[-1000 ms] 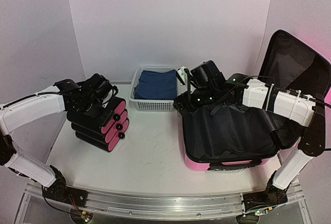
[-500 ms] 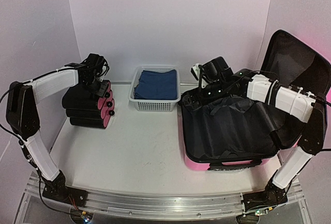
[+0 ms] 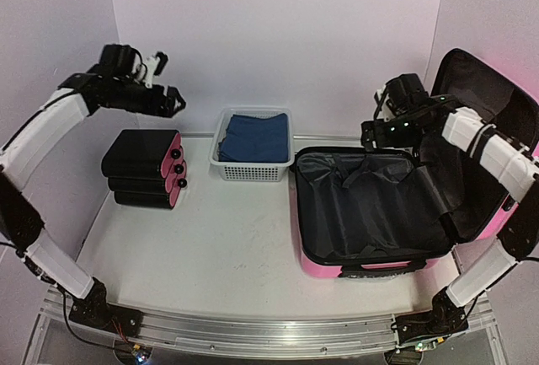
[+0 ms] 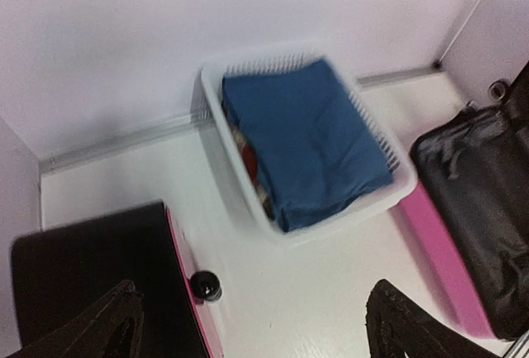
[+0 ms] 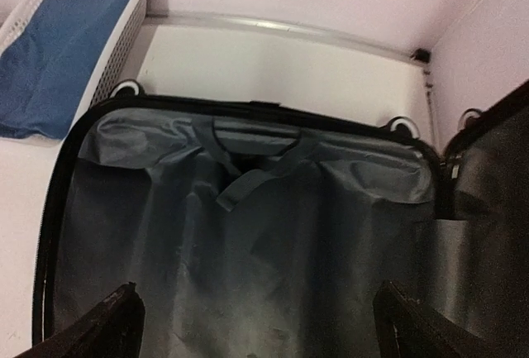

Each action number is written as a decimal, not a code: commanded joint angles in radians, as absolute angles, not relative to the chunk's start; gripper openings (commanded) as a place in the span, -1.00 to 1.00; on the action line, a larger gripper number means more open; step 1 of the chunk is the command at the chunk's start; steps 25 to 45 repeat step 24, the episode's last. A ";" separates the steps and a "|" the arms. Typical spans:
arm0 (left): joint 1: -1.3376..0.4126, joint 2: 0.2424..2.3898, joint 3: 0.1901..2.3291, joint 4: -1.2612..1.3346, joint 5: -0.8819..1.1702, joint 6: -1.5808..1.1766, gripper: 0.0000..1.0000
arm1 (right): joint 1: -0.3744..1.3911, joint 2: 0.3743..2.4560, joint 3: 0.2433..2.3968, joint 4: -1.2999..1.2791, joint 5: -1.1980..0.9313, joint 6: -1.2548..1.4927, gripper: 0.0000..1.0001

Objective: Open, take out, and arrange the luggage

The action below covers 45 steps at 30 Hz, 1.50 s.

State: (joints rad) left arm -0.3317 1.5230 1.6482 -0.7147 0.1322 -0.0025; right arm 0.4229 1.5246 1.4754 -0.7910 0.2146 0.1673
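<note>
The pink luggage lies open at the right of the table, its lid propped up against the right wall. Its black lining shows no contents; it fills the right wrist view with loose straps at the far rim. My right gripper is open and empty, raised above the luggage's far edge. My left gripper is open and empty, raised high above the black drawer unit. In the left wrist view, the left gripper's fingertips frame the drawer unit's edge and bare table.
A white mesh basket holding folded blue cloth stands at the back middle, also in the left wrist view. The drawer unit with pink fronts and black knobs stands at the back left. Walls close in on three sides.
My left gripper has let go of the drawer unit and risen high above it. My right gripper has moved to the right, above the luggage.
</note>
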 commanded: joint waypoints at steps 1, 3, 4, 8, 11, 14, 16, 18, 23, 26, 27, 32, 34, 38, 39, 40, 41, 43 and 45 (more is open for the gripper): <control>-0.322 1.257 1.732 -0.611 0.185 -0.064 0.97 | 0.412 1.300 1.519 -0.799 0.311 0.070 0.97; -0.321 1.167 1.697 -0.534 0.146 -0.062 0.99 | 0.412 1.221 1.513 -0.789 0.305 0.023 0.97; -0.321 1.130 1.675 -0.495 0.126 -0.060 0.99 | 0.411 1.181 1.507 -0.781 0.299 0.011 0.96; -0.321 1.014 1.581 -0.404 0.082 -0.057 0.99 | 0.411 1.040 1.479 -0.751 0.285 -0.051 0.96; -0.321 0.962 1.521 -0.385 0.069 -0.064 0.99 | 0.412 0.967 1.459 -0.746 0.285 -0.046 0.96; -0.321 0.909 1.461 -0.358 0.058 -0.075 0.99 | 0.412 0.926 1.428 -0.739 0.276 -0.034 0.96; -0.321 0.887 1.441 -0.353 0.061 -0.073 0.99 | 0.411 0.911 1.411 -0.733 0.280 -0.026 0.96; -0.321 0.877 1.434 -0.352 0.062 -0.069 0.99 | 0.411 0.910 1.406 -0.729 0.291 -0.016 0.96; -0.322 0.870 1.434 -0.357 0.071 -0.061 0.99 | 0.411 0.876 1.336 -0.664 0.282 0.008 0.96; -0.321 0.872 1.434 -0.357 0.074 -0.061 0.99 | 0.412 0.885 1.349 -0.675 0.299 0.027 0.96; -0.321 0.872 1.434 -0.357 0.074 -0.061 0.99 | 0.412 0.885 1.349 -0.675 0.299 0.027 0.96; -0.321 0.872 1.434 -0.357 0.074 -0.061 0.99 | 0.412 0.885 1.349 -0.675 0.299 0.027 0.96; -0.321 0.872 1.434 -0.357 0.074 -0.061 0.99 | 0.412 0.885 1.349 -0.675 0.299 0.027 0.96; -0.321 0.872 1.434 -0.357 0.074 -0.061 0.99 | 0.412 0.885 1.349 -0.675 0.299 0.027 0.96; -0.321 0.872 1.434 -0.357 0.074 -0.061 0.99 | 0.412 0.885 1.349 -0.675 0.299 0.027 0.96; -0.321 0.872 1.434 -0.357 0.074 -0.061 0.99 | 0.412 0.885 1.349 -0.675 0.299 0.027 0.96; -0.321 0.872 1.434 -0.357 0.074 -0.061 0.99 | 0.412 0.885 1.349 -0.675 0.299 0.027 0.96; -0.321 0.872 1.434 -0.357 0.074 -0.061 0.99 | 0.412 0.885 1.349 -0.675 0.299 0.027 0.96; -0.321 0.872 1.434 -0.357 0.074 -0.061 0.99 | 0.412 0.885 1.349 -0.675 0.299 0.027 0.96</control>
